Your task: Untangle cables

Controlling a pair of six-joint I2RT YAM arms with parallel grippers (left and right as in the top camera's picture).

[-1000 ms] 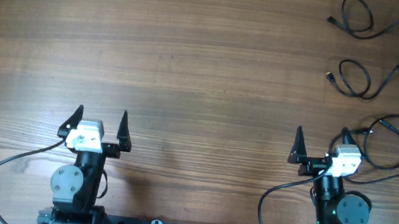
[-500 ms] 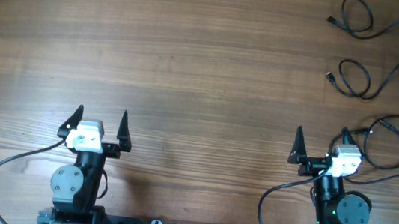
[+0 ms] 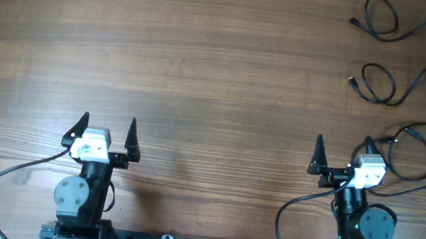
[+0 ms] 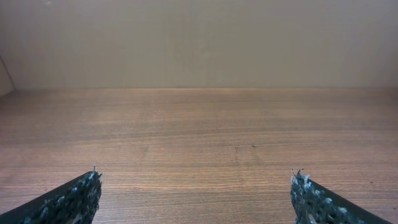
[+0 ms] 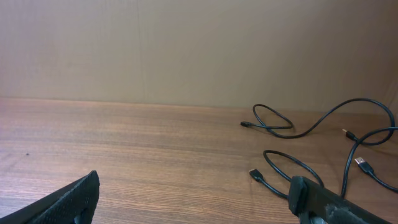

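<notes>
Three thin black cables lie apart at the table's far right. The far cable (image 3: 405, 25) shows in the right wrist view (image 5: 292, 129). The middle cable (image 3: 398, 84) also shows there (image 5: 292, 165). The near cable (image 3: 422, 151) curls just right of my right gripper (image 3: 343, 154), which is open and empty, as the right wrist view (image 5: 196, 190) shows. My left gripper (image 3: 107, 130) is open and empty at the near left, and the left wrist view (image 4: 196, 186) shows only bare wood.
The wooden table (image 3: 202, 70) fills the view. Black wires trail from both grippers near the front edge, one at the left (image 3: 9, 177) and one at the right (image 3: 291, 209). A plain wall stands behind the table (image 4: 199, 43).
</notes>
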